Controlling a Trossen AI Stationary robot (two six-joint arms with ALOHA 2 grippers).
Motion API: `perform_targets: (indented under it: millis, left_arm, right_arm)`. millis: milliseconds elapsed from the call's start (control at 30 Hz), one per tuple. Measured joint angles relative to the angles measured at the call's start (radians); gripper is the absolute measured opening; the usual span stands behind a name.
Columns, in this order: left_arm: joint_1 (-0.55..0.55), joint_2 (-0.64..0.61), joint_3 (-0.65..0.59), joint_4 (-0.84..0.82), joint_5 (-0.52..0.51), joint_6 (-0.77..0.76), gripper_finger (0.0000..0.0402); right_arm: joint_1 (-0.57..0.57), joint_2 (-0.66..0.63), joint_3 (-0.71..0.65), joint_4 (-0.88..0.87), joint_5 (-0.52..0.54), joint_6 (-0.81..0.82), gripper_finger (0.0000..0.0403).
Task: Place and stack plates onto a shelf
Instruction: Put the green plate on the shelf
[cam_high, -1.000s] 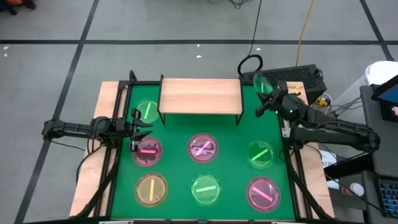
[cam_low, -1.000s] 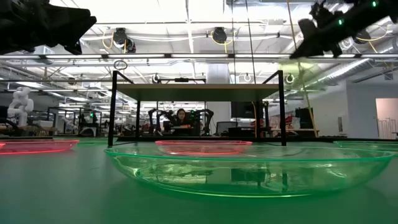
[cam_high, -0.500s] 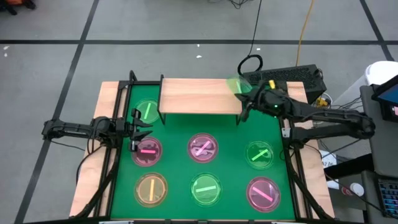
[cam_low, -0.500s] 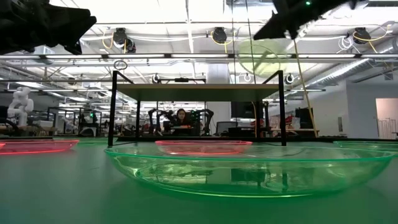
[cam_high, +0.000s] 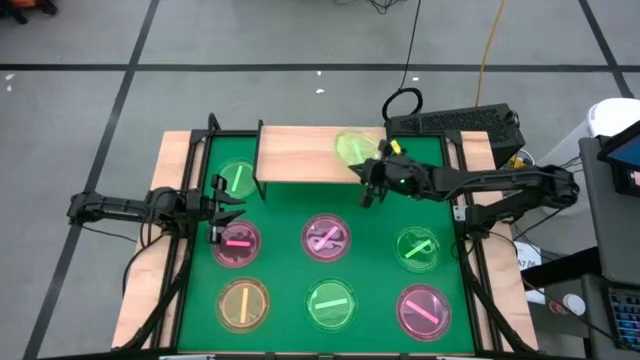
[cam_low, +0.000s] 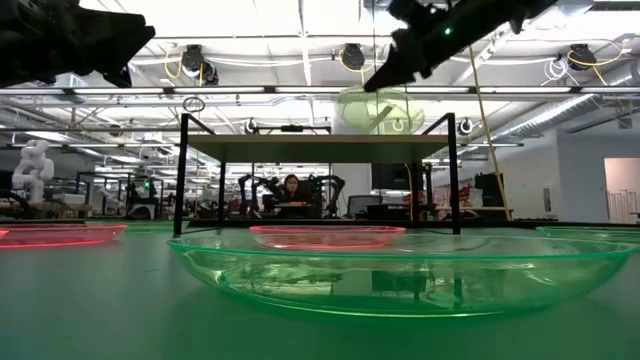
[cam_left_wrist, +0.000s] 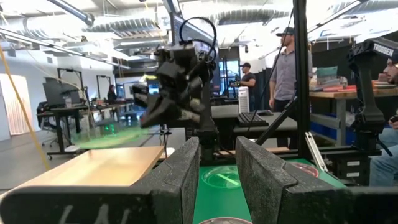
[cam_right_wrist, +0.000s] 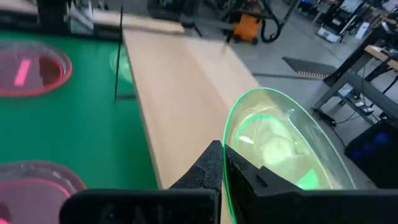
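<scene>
Right gripper (cam_high: 362, 178): green plate (cam_high: 352, 147) pinched by rim above shelf (cam_high: 300, 152); to be levelled, lowered flat, then released; left gripper (cam_high: 222, 210): parted, idle over pink plate (cam_high: 236, 242)

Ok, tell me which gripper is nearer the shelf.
Right. The right gripper holds a green plate over the shelf, at its right end. The left gripper waits off its left end, above a pink plate.

High cam straight down over whole table (cam_high: 200, 290), low cam at tabletop level facing shelf (cam_low: 315, 147) and room, wrist cams close behind own fingers, both facing shelf, all four share shelf.
</scene>
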Motion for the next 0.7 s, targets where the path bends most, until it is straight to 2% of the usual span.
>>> perform_targets:
  millis: [500,700]
  left_arm:
    - [0.000,0.000,0.000,0.011,0.000,0.027,0.0113]
    - [0.000,0.000,0.000,0.043,0.000,0.027,0.0113]
  right_arm:
    - [0.000,0.093,0.000,0.004,0.026,-0.011,0.0001]
    - [0.000,0.093,-0.001,0.018,0.026,-0.010,0.0029]
